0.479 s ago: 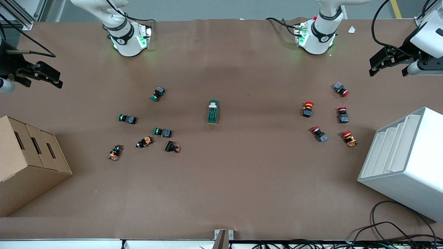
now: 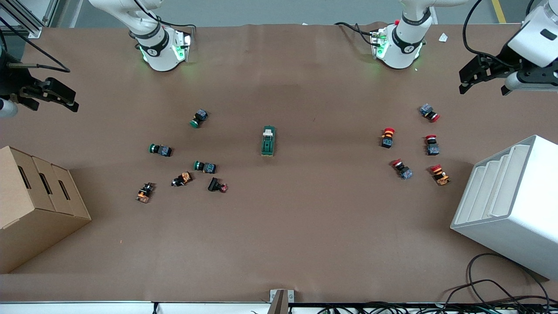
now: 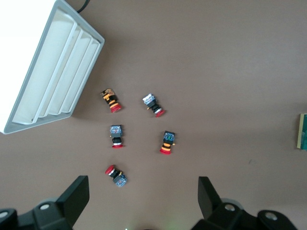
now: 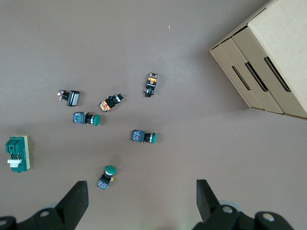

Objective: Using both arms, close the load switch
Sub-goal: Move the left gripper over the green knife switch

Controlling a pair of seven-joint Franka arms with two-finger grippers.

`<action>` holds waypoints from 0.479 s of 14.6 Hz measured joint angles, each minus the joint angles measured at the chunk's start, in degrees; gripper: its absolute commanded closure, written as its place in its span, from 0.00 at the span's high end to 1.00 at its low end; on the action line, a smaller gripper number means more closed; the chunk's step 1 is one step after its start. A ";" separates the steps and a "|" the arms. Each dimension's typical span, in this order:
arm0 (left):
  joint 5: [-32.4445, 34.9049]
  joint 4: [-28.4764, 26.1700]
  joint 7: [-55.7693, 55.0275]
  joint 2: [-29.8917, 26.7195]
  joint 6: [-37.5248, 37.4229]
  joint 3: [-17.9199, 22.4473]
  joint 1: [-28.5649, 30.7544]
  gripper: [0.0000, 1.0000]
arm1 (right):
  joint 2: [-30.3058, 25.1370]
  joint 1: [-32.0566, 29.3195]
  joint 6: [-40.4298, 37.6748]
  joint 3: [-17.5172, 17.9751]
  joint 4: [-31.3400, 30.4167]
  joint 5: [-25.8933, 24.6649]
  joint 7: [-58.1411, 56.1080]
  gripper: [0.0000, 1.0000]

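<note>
Sits mid-table, the load switch, a small dark-green block with its cream lever piece at the end toward the robot bases, well apart from everything else and touched by nothing. Looks like the very start of the job, the approach not really begun, so probably calls for both arms to swing in toward the middle, one to pin the green body down and the other to push the lever over (just a guess from the layout). Toward the right arm's end, a scatter of green-capped push buttons plus a few orange and black parts; toward the left arm's end, a cluster of red-capped push buttons. Out at the edges, a cardboard box on the right arm's end and a white slotted bin on the left arm's end. Hovering up high over its end of the table near the red buttons, the left gripper, jaws spread wide, holding nothing. Same deal for the right gripper above the table edge near the cardboard box: fingers wide apart, empty, touching nothing.
</note>
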 measured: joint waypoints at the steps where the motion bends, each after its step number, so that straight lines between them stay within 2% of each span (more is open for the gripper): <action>1: -0.04 0.08 -0.01 0.39 0.06 -1.36 -0.03 1.00 | 0.00 0.01 0.03 0.06 0.00 0.00 0.00 1.00; 4: -0.05 0.09 -5.53 3.29 2.50 -8.33 -0.17 1.00 | 0.00 0.06 0.15 0.19 0.00 0.02 0.00 1.00; 7: -0.04 0.07 -21.95 8.01 8.04 -17.04 -0.50 1.00 | 0.00 0.08 0.10 0.24 0.00 0.02 0.00 1.00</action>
